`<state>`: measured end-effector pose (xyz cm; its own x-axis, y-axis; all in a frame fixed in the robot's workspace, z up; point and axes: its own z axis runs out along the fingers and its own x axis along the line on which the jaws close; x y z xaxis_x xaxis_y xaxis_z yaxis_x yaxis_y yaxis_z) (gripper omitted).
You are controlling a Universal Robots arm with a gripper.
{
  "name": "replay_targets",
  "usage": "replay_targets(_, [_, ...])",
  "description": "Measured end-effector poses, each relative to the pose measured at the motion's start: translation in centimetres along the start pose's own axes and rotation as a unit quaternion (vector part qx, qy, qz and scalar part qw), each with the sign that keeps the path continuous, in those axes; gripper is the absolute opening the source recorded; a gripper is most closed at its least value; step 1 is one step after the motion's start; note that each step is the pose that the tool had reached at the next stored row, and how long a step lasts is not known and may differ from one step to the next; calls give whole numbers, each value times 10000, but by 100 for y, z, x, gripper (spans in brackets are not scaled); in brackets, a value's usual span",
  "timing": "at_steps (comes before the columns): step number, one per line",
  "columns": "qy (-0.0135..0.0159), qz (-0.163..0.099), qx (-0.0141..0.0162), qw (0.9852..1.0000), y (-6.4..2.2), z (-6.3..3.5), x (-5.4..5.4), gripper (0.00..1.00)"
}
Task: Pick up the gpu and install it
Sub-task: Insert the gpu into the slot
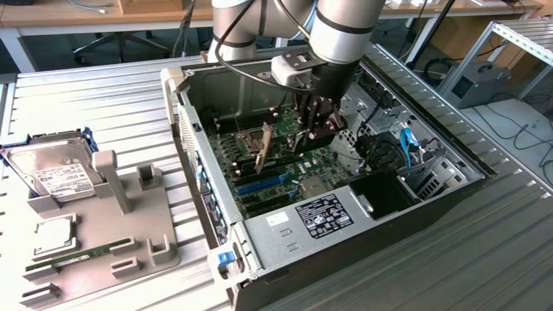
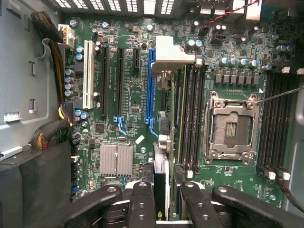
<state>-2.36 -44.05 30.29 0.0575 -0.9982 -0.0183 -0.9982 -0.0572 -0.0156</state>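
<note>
One gripper (image 1: 313,129), closed on the gpu (image 1: 265,148), hangs inside the case (image 1: 449,188) above the motherboard (image 2: 128,109).

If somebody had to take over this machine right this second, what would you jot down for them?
Gripper: inside the open computer case, shut on the gpu, which it holds on edge above the motherboard.
Gpu: seen edge-on from the wrist, hanging near the blue slot; not seated.
Done: gpu picked up and carried into the case.
Left: seat it in a slot and let go.
On the grey holder outside the case: hard drive and green RAM stick.
</note>
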Motion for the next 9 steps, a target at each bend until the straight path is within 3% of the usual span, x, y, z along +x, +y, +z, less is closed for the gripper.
replay_targets(9, [0, 0, 0, 10000, 40, 3, 14, 26])
